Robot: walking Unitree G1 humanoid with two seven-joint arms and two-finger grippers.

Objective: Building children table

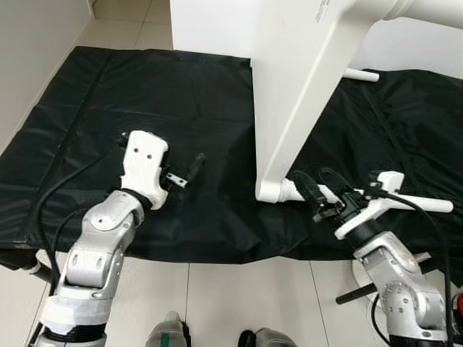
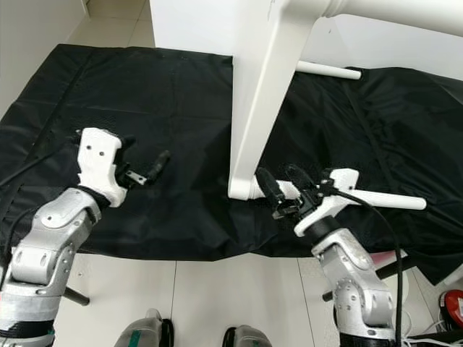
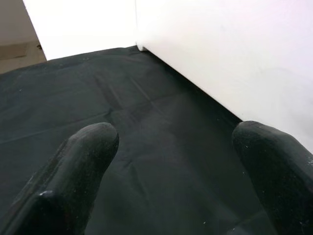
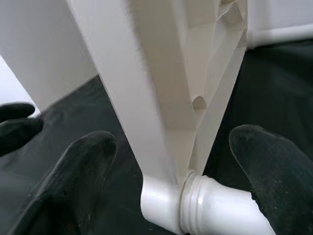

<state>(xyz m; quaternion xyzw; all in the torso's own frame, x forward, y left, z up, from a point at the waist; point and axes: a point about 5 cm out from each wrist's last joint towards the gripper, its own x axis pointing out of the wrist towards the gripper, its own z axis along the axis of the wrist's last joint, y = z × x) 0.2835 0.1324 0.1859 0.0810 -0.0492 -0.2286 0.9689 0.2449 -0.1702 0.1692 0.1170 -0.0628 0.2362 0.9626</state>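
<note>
table top (image 1: 304, 79): big white plastic panel standing on edge on the black sheet, leaning a bit, with its lower corner socket right in front of the robot's right side

leg (image 1: 405, 201): white tube lying near level, its threaded collar sitting right at the corner socket (image 4: 164, 198). From the right wrist view it looks started in the socket, but I can't tell how far it's seated

right gripper (image 1: 322, 194): fingers (image 4: 274, 166) spread wide either side of the collar, not clamped on anything yet as far as I can see

left gripper (image 1: 184, 173): out over the bare sheet to the left of the panel, fingers (image 3: 73, 171) apart and holding nothing, panel face close beside one of them

step in hand: my guess is screwing this leg home

how to do it well: I'd close the right fingers on the tube just behind the collar, not on the threads, keep the tube in line with the socket so it doesn't cross-thread, and turn in short bites

what the left could do: press flat on the panel so it doesn't swing or tip while the leg gets twisted

other leg (image 1: 362, 74): another white tube pokes out behind the panel, further back

black sheet (image 1: 145, 108): spread over a work table, wrinkly near the corner, so the panel could slide
</note>
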